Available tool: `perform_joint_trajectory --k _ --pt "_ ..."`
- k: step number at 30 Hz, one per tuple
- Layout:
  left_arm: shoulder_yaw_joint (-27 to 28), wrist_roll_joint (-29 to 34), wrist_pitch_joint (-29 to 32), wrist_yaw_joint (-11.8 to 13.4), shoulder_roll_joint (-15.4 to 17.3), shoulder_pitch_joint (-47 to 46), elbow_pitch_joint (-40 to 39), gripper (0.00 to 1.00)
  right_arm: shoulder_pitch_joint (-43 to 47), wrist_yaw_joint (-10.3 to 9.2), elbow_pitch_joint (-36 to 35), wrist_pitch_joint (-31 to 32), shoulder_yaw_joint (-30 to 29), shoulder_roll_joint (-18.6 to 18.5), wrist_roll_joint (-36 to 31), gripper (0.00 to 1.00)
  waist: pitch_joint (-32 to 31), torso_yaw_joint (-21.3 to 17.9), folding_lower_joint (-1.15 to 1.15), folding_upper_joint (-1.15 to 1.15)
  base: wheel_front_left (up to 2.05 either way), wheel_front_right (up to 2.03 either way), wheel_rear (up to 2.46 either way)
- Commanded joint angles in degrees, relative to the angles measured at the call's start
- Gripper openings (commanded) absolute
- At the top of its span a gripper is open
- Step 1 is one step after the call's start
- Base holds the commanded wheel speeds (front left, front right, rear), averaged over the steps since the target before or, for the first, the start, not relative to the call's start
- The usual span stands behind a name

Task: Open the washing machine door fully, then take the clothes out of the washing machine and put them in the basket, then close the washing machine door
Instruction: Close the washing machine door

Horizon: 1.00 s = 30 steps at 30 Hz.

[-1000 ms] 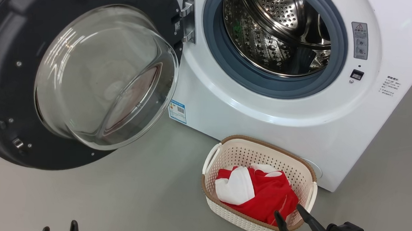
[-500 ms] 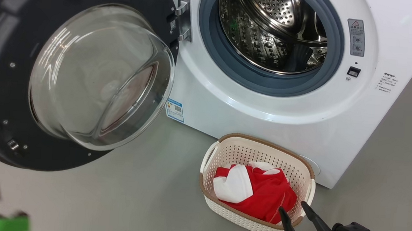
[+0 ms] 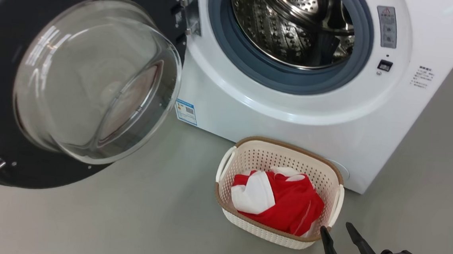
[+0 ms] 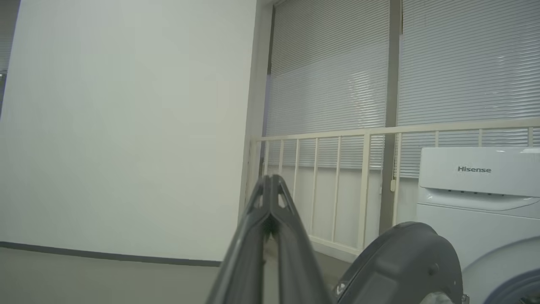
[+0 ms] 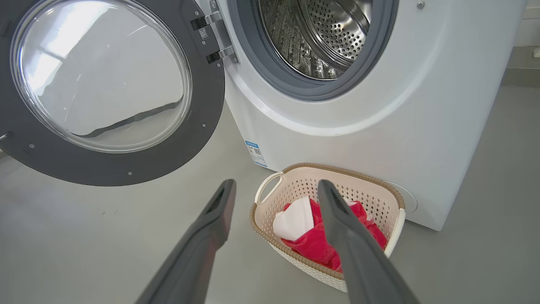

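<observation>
The washing machine door (image 3: 1, 39) hangs wide open at the left, its glass bowl bulging toward me. The washing machine (image 3: 290, 119) shows a bare steel drum (image 3: 289, 24) inside the grey gasket. The basket (image 3: 289, 146) stands on the floor against the machine's front, with the red and white clothes (image 3: 285, 203) in it. My right gripper (image 3: 338, 227) is open and holds nothing, just off the basket's near right corner. In the right wrist view the right gripper (image 5: 275, 183) points at the basket (image 5: 270, 188). My left gripper (image 4: 270, 180) is shut on nothing, raised in the air left of the door's rim (image 4: 400, 261).
Grey floor spreads left of the basket and under the open door. In the left wrist view a pale wall (image 4: 126, 126), a cream railing (image 4: 337, 169) and window blinds stand beyond the machine's top (image 4: 472, 202).
The head camera has shifted. My left gripper rose from the bottom left edge out of the head view and shut. My right gripper drew back off the basket's near rim.
</observation>
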Motion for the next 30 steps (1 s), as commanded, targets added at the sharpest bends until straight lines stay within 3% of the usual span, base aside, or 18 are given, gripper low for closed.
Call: perform_joint_trajectory --k 1,7,12,20,30 --pt "1.5 -0.71 -0.21 -0.3 3.88 -2.08 0.04 0.0 -1.54 0.37 -1.51 -0.38 1.09 -0.51 -0.62 1.0 1.38 -1.25 0.0 0.0 0.0 0.0 0.0" --pt "-2.76 -12.73 2.17 -0.31 10.18 -7.87 15.37 0.0 -3.26 0.37 -1.82 -0.38 0.98 -0.74 -1.36 1.0 4.52 -2.91 0.0 0.0 0.0 0.0 0.0" --pt "-7.88 -24.08 11.33 -0.31 12.89 -11.22 22.8 0.0 -4.56 0.37 -2.03 -0.38 0.53 -1.03 -1.94 1.0 7.2 -3.41 0.0 0.0 0.0 0.0 0.0" --pt "-14.66 -35.16 24.08 -0.31 16.58 -12.69 26.47 0.0 -5.8 0.37 -2.15 -0.38 -0.07 -0.99 -2.6 1.0 9.4 -3.44 0.0 0.0 0.0 0.0 0.0" --pt "-20.62 -43.83 32.62 -0.32 17.92 -9.32 22.08 0.0 -6.18 0.37 -1.61 -0.38 -0.14 -0.67 -2.51 1.0 8.7 -3.04 0.0 0.0 0.0 0.0 0.0"
